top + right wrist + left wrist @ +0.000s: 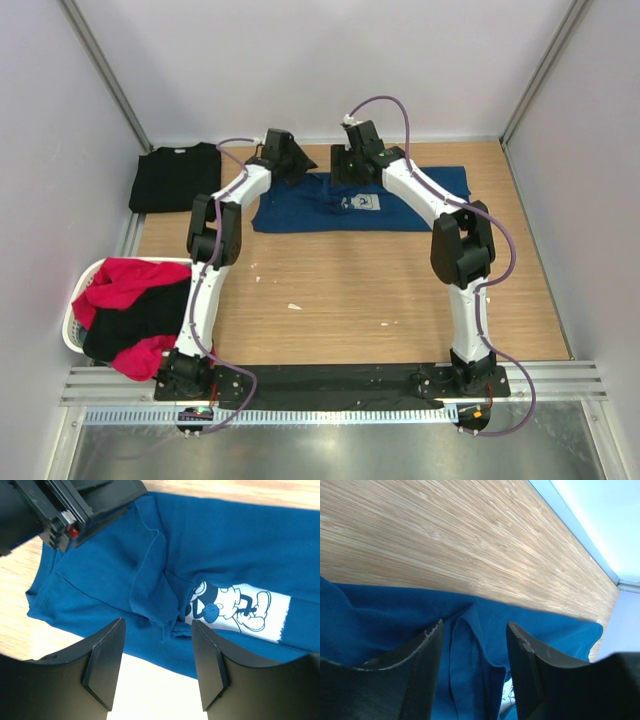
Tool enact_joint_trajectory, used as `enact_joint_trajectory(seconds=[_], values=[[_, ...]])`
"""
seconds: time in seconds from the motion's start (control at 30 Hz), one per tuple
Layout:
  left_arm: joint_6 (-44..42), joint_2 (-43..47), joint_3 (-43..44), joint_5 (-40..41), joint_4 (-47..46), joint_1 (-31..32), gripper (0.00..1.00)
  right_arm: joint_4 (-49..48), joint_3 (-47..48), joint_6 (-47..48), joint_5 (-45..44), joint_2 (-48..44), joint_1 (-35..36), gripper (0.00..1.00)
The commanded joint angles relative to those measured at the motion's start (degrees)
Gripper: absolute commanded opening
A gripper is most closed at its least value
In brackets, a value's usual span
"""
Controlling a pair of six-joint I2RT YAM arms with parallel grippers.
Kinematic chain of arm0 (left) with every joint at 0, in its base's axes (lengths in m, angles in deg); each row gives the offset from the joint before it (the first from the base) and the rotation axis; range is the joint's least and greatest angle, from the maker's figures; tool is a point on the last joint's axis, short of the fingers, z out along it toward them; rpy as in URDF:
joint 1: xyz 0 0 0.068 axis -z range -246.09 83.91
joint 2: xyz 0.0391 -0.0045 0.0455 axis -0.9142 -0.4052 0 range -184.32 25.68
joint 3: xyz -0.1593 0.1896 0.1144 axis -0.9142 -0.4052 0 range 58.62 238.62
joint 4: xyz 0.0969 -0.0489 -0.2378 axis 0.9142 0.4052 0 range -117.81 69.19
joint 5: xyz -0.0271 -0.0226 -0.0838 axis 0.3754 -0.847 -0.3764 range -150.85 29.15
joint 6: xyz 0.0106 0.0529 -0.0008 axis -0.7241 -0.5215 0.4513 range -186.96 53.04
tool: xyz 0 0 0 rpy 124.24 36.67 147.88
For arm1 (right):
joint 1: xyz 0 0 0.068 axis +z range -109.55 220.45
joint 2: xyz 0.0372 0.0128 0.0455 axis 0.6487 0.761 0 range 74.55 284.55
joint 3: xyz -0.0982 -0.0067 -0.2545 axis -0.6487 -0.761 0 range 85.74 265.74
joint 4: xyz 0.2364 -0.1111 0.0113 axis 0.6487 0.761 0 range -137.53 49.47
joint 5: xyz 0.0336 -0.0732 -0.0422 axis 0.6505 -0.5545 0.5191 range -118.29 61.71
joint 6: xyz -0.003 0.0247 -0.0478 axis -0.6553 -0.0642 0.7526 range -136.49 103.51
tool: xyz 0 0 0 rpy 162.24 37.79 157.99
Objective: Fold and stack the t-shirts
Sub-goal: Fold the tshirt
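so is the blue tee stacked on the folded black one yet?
No, the blue tee lies spread on the table, apart from the black tee at the far left.

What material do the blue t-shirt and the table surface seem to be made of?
Blue t-shirt: soft matte knit fabric, probably cotton; it wrinkles and shows stitched seams.
Table surface: light wood or wood-look laminate, with fine streaky grain.

Rumpled navy tee [300, 208]; folded black tee [176, 176]
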Motion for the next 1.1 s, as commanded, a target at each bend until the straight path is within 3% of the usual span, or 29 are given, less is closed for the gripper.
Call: enact_joint_trajectory(seconds=[0.0,0.3,0.53,0.83,1.07], values=[[1.4,-1.2,1.2,-1.0,-3.4,-0.1,0.54,0.4,2.9,0.6,-1.0,0.3,0.3,0.6],[2.9,-2.7,2.5,-1.6,-4.7,0.2,0.41,0.5,1.7,1.0,-1.0,1.0,0.7,0.6],[2.7,-2.0,3.4,-1.2,-5.6,0.2,0.0,-0.4,1.9,0.8,-0.7,2.0,1.0,0.59],[7.0,4.2,-1.1,4.2,-5.6,0.2,0.0,-1.6,4.1,0.7,1.4,3.9,2.5,0.59],[9.9,10.2,-5.8,9.2,-5.8,0.2,0.0,-1.3,5.8,-5.1,1.4,4.5,2.4,0.59]])
